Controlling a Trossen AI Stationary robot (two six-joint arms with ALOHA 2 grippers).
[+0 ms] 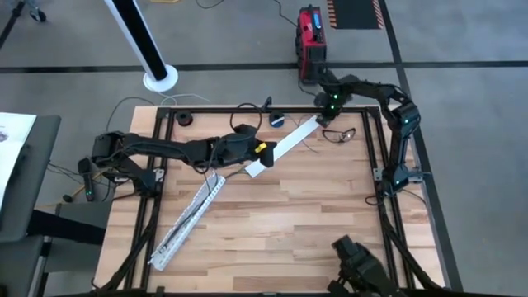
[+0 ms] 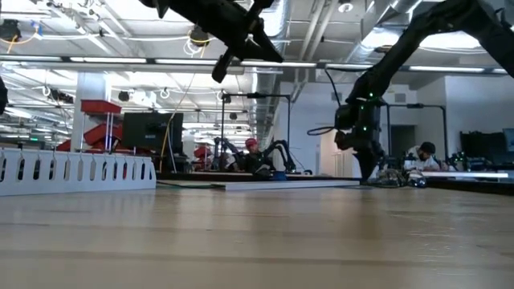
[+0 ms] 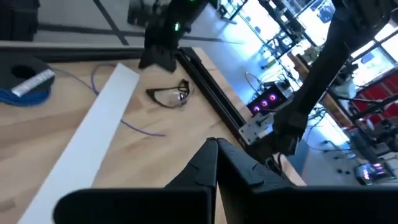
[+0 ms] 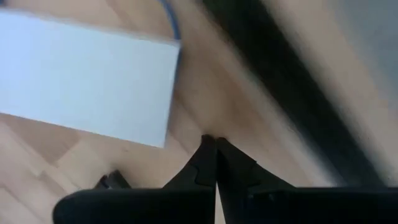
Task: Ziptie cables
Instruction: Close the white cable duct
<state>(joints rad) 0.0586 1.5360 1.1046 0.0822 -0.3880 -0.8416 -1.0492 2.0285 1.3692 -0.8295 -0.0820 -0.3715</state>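
Note:
A flat white strip [image 1: 285,146] lies slantwise on the table's far middle. My left gripper [image 3: 216,149] is shut with nothing in it and hovers over the strip's near end, raised well above the table [image 2: 241,36]. My right gripper [image 4: 215,144] is shut and low beside the strip's far end [image 4: 93,84], close to the far right frame rail. One thin bluish wire [image 3: 140,129] lies loose on the wood next to the strip. A bunch of cables does not show clearly. My right gripper points down at bare wood just beside the white strip's far corner [image 4: 163,127]. Whether its shut fingertips [image 4: 208,155] touch the table I cannot tell. It does not touch the strip.
A pair of glasses [image 1: 338,134] lies by the right gripper. A coiled blue cord with a small device [image 3: 26,90] sits at the far edge. A long perforated white strip [image 1: 188,219] lies slantwise at the near left. A black frame rail [image 1: 379,148] borders the table.

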